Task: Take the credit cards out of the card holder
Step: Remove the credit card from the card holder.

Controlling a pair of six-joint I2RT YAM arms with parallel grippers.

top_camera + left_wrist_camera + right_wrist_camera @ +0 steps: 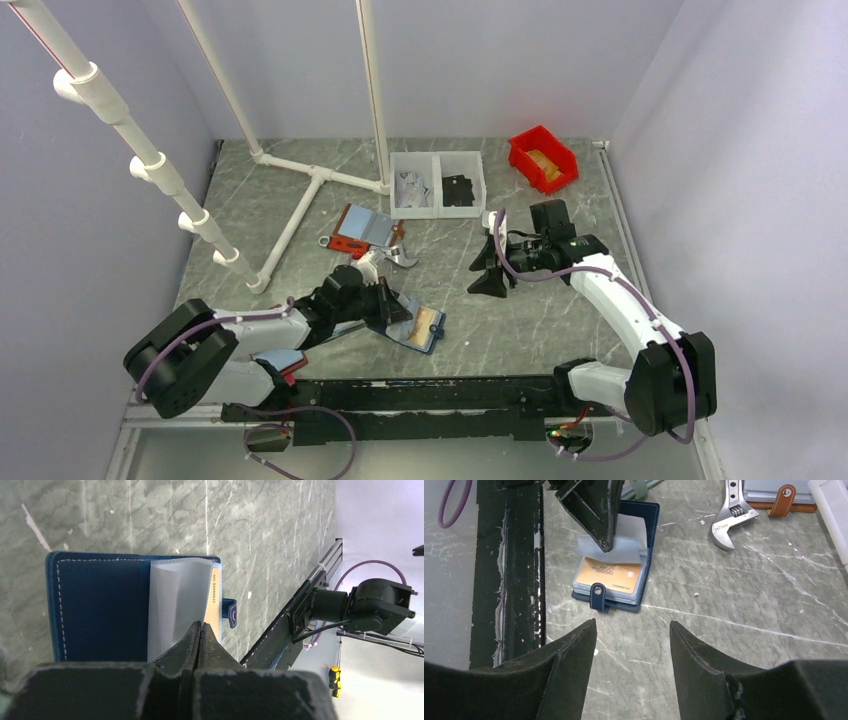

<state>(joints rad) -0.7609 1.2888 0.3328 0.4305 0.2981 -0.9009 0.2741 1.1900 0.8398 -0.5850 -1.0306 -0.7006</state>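
The navy card holder (437,341) (100,610) (652,520) lies open on the table in front of the left arm, strap tab (598,598) toward the right arm. A tan-orange credit card (425,322) (214,605) (609,577) sits in its near pocket. My left gripper (388,306) (201,625) (606,545) is shut, its tips at the edge of a clear pocket sleeve (175,600) (629,547) that bows up off the card. My right gripper (490,272) (631,624) hovers open to the right of the holder, nothing between its fingers.
A wrench (400,256) (729,522) and a red-edged holder (360,230) lie behind the navy one. Two white bins (437,183) and a red bin (543,158) stand at the back. White pipes (300,205) cross the back left. A black rail (420,395) (506,580) runs along the near edge.
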